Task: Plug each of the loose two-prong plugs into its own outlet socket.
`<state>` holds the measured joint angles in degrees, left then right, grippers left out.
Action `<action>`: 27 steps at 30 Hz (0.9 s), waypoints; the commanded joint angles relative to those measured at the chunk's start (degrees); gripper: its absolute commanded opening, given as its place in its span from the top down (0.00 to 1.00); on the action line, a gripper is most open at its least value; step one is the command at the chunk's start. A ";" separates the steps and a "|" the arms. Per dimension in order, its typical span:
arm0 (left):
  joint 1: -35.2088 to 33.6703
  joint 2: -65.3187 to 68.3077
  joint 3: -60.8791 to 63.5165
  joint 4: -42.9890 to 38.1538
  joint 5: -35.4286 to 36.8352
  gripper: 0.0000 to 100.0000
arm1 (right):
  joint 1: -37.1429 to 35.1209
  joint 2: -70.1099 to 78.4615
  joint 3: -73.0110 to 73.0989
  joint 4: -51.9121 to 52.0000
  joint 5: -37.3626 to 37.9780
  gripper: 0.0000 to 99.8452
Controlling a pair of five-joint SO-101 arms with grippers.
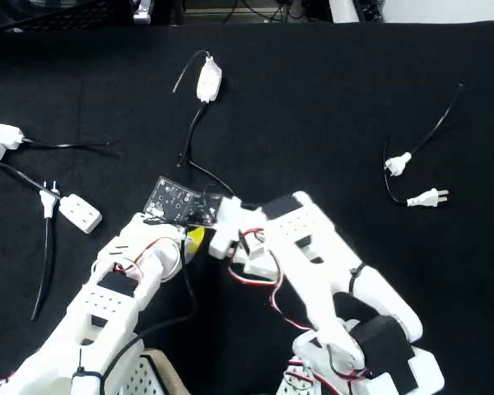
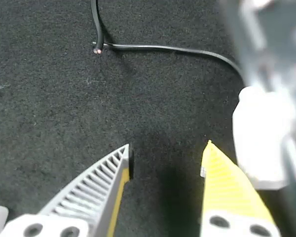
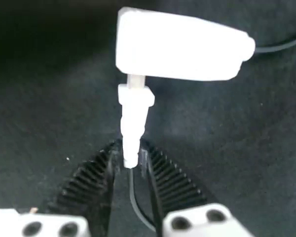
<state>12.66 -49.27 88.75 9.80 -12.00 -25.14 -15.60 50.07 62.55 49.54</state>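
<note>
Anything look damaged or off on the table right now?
Yes. A thin black cord ends in a cut tip with bare copper showing, on the black table ahead of the open left gripper. Also, the white two-prong plug in the right gripper sits short of flush in the white outlet socket: a gap shows.

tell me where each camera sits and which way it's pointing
High view: fixed above the table, looking down; left arm and right arm come in from the bottom edge.
Left wrist view: on the left arm, facing the table and a black cable; its open left claw shows.
Right wrist view: on the right arm, facing an outlet socket; the right claw grips a plug.
Shared: the black table in all.
</note>
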 commanded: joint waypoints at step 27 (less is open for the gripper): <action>11.38 -0.53 -12.44 25.14 12.92 0.76 | -4.84 -1.98 0.13 -7.03 -7.47 0.99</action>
<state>21.98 -49.36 80.57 33.19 -1.71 -27.25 -15.60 51.03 57.98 44.26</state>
